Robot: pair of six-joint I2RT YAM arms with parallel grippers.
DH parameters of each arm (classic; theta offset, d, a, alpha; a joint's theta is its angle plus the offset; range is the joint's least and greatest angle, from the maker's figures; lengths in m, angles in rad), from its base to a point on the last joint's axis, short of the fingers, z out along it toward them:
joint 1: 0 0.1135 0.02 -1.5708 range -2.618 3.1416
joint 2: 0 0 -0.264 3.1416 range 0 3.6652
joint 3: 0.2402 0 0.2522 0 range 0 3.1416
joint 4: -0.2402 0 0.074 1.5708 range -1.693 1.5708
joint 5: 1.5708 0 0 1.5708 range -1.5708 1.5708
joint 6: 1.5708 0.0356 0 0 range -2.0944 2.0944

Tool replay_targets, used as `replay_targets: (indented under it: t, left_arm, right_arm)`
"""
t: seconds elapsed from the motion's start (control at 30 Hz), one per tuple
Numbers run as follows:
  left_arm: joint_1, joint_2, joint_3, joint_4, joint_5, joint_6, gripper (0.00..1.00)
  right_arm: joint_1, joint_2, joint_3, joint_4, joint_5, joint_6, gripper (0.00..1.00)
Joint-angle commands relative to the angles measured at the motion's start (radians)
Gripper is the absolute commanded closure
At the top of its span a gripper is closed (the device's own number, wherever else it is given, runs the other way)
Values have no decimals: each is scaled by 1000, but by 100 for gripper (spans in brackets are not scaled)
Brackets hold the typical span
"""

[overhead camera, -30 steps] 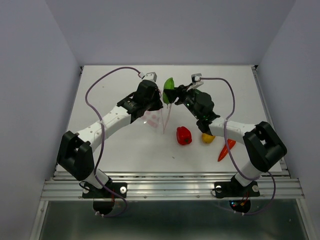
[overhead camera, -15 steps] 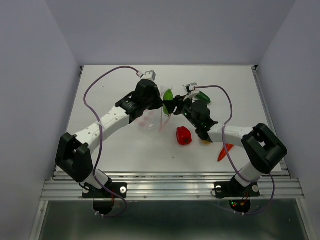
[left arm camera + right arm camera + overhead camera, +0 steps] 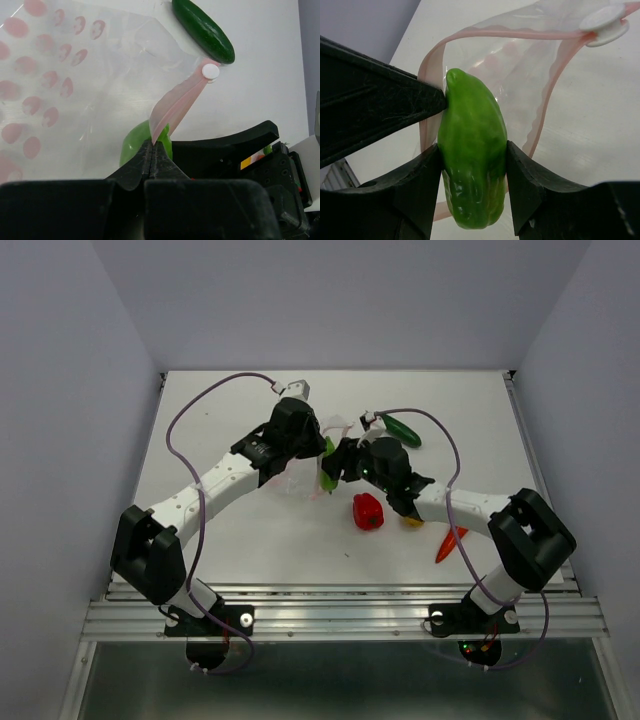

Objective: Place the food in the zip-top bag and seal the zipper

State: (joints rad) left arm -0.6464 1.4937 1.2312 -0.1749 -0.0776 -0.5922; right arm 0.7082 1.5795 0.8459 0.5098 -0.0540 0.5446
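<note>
My left gripper (image 3: 151,146) is shut on the pale pink zipper (image 3: 175,105) edge of the clear zip-top bag (image 3: 90,95) and holds its mouth open; in the top view the gripper (image 3: 322,447) is mid-table with the bag (image 3: 300,478) below it. My right gripper (image 3: 472,165) is shut on the light green pod (image 3: 471,172), whose tip sits at the bag's open mouth (image 3: 328,468). The dark green cucumber (image 3: 400,430) lies behind the right arm. The red bell pepper (image 3: 368,511), yellow-orange piece (image 3: 412,521) and orange carrot (image 3: 450,542) lie on the table near the right arm.
A white slider tab (image 3: 602,22) sits on the zipper's far end. Purple cables (image 3: 190,420) loop over both arms. Grey walls (image 3: 70,390) enclose the white table (image 3: 230,540) on three sides.
My right gripper has carried the green pod down from above the bag to its mouth. My left gripper has kept its grip on the bag edge, and the cucumber is now uncovered.
</note>
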Motion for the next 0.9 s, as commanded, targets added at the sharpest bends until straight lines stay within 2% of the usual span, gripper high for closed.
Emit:
replay_targets:
  t: [0.0,0.07,0.27,0.4,0.53,0.7,0.87]
  left_arm:
    - [-2,-44,-6,52,28,9,100]
    - [-2,-50,-15,54,38,12,100]
    - [-4,-93,-79,71,73,2,100]
    - [-4,-128,-130,81,118,-8,100]
    - [-6,-142,-177,84,128,-14,100]
    - [-9,-144,-179,89,150,-11,100]
    - [-9,-144,-157,100,142,-11,100]
  right_arm:
    - [11,10,105,-94,-69,64,69]
    - [11,22,128,-120,-83,83,67]
    - [-13,71,264,-293,86,234,64]
    - [-50,105,311,-310,109,325,64]
    - [-61,100,308,-297,251,411,66]
    - [-61,100,303,-214,329,413,66]
    - [-61,126,321,-209,260,332,63]
